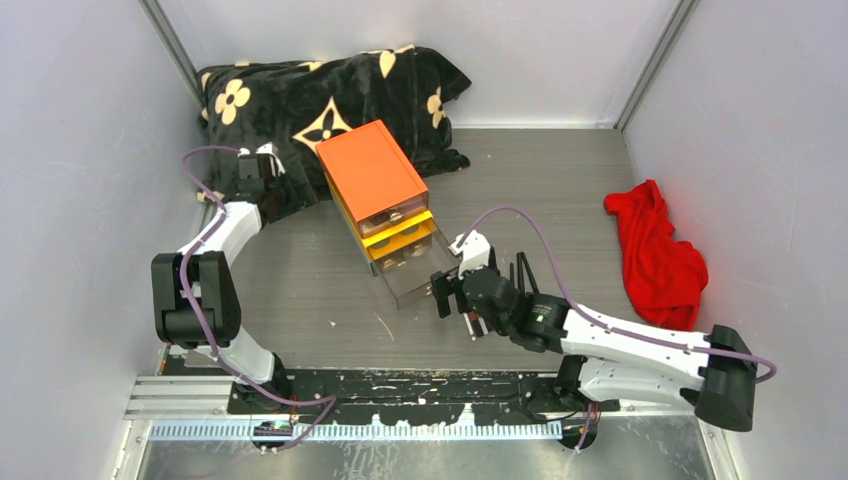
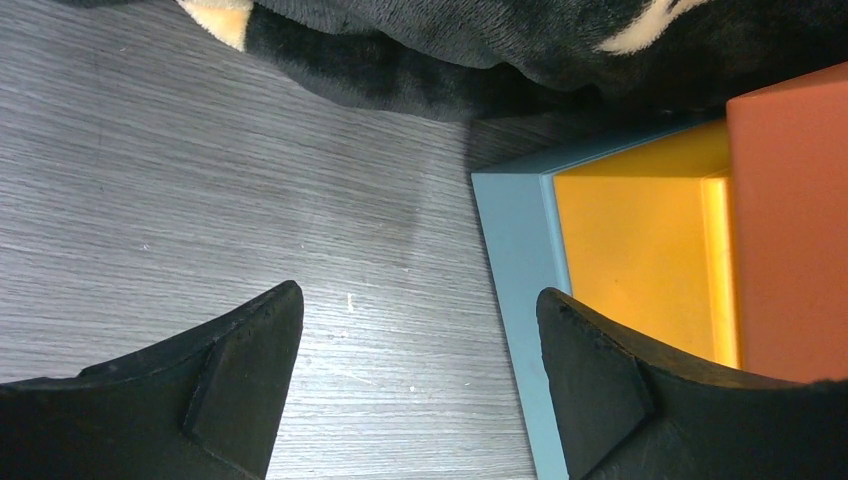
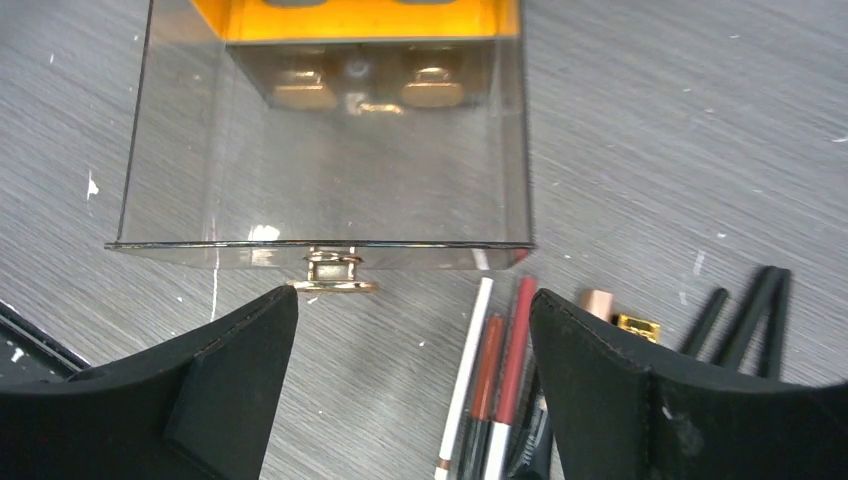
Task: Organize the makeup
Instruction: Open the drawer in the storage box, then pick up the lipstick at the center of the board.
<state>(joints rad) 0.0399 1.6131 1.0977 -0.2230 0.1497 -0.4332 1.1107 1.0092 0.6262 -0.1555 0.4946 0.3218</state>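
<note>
The makeup lies on the table by my right gripper (image 3: 415,300). A white pencil (image 3: 465,370), two red pencils (image 3: 513,340), a small gold piece (image 3: 637,325) and slim black brush handles (image 3: 745,315) sit between and just right of the open jaws. The brush handles also show in the top view (image 1: 520,270). The pink palette is out of view. My right gripper (image 1: 447,290) is open and empty, in front of the pulled-out clear drawer (image 3: 320,170) and its gold ring handle (image 3: 335,275). My left gripper (image 1: 262,165) is open and empty beside the box's back left, and it shows open in the left wrist view (image 2: 415,300).
The orange-topped box (image 1: 372,170) stands mid-table, and its blue base edge (image 2: 510,260) is next to my left fingers. A black flowered cushion (image 1: 320,90) lies behind it. A red cloth (image 1: 655,250) lies at the right. Walls close in on three sides.
</note>
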